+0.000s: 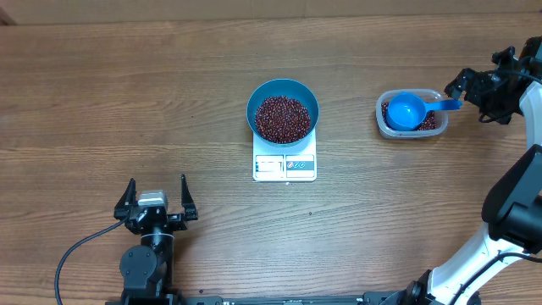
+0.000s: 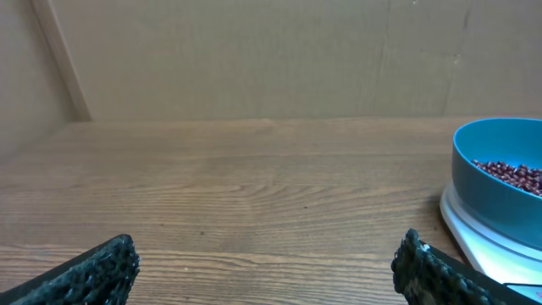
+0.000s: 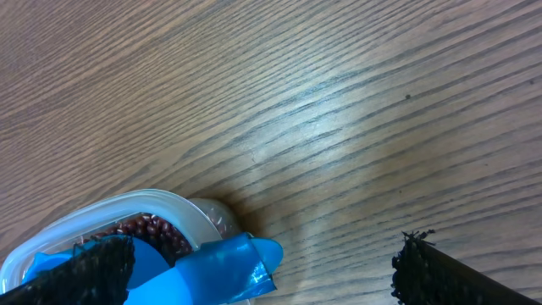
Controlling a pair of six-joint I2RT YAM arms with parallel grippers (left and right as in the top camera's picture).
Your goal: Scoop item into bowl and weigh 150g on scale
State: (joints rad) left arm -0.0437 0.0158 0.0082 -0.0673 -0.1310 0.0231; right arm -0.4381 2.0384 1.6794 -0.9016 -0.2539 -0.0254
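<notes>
Bowl: we see the deep blue bowl (image 1: 283, 87) sitting on the scale (image 1: 284, 166), mid-bench.
Beans: we find a heap of dark red-brown beans (image 1: 283, 119) covering the bowl's bottom. More beans lie in the clear tub (image 1: 381, 119), off to the right.
Scale: white, its display strip faces the robot's side; we cannot read it.
Scoop: the small blue scoop (image 1: 406, 111) rests in the tub, its handle (image 1: 445, 105) sticking out over the rim towards the right arm.
Left gripper (image 1: 157, 180): spread wide and empty, raised over the bare bench (image 1: 102, 93), well apart from the scale.
Right gripper (image 3: 262, 241): also spread wide. In the wrist view we see the handle's end between its fingers, clear of the right-hand one; whether it touches the other we cannot tell.
</notes>
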